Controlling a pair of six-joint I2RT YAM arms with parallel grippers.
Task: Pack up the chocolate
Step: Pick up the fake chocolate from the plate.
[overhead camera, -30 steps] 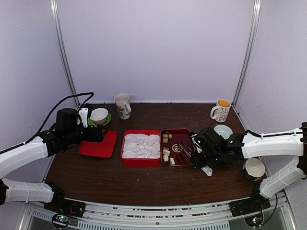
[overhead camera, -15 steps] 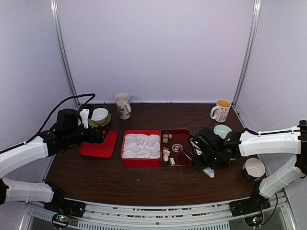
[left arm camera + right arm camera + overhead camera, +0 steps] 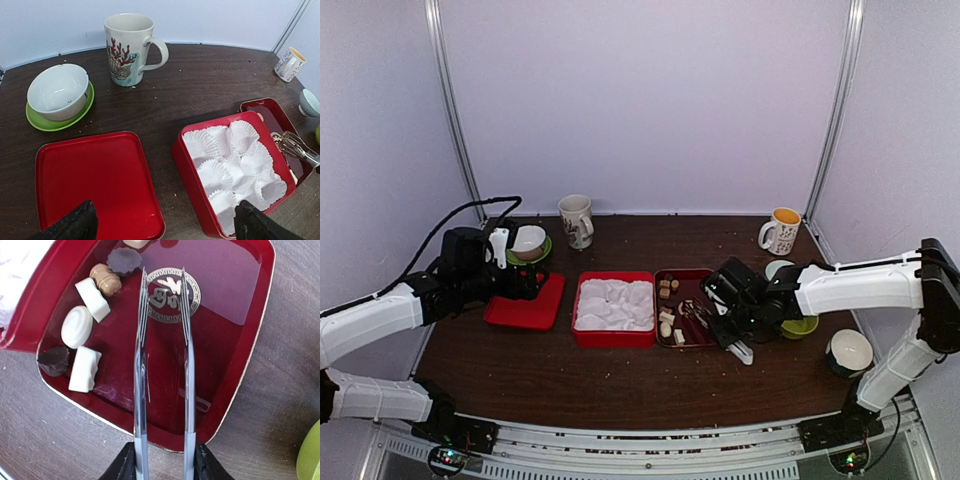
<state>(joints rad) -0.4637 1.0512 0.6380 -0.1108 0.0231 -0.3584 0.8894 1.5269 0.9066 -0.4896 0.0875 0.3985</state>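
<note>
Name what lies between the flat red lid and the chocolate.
The red box of white paper cups, between flat red lid and chocolate; top external view shows it.

Probably a lab booth (plain white panels (image 3: 640, 100), aluminium posts (image 3: 452, 110)) enclosing a table (image 3: 620, 385).

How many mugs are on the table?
2. A coral-print mug stands at the back, left of centre. A yellow-lined mug stands in the back right corner. No other shows, though the arms could hide one.

left gripper (image 3: 162, 222) spread, right gripper (image 3: 162, 466) clasping tongs (image 3: 139, 390)
</note>
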